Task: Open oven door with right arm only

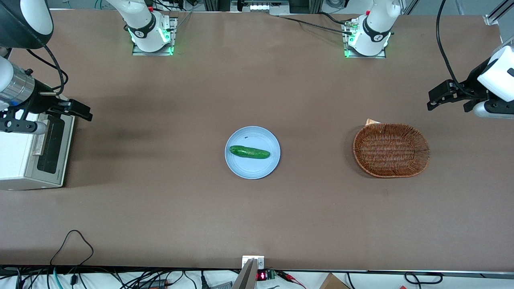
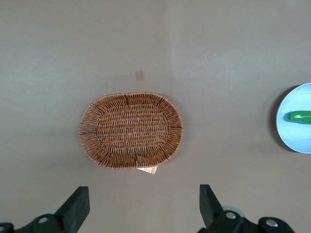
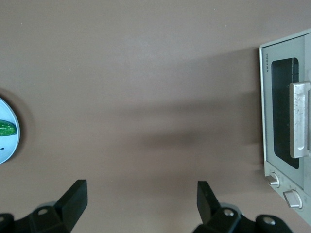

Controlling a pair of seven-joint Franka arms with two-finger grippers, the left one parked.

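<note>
The oven door (image 3: 286, 114) runs off the wrist picture's edge — the right arm (image 1: 18, 86) covers its upper corner in front view.

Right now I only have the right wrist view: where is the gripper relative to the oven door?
Observer: In the front view, the gripper hangs just nearer to the front camera than the oven door, and apart from it.
Operator: The fingers look open here. Is there anything along the table that I can't see?
Observer: Yes, a wicker basket toward the parked arm's end.
Operator: And that plate at my edge?
Observer: The blue plate sits mid-table with a whole cucumber on it.
</note>
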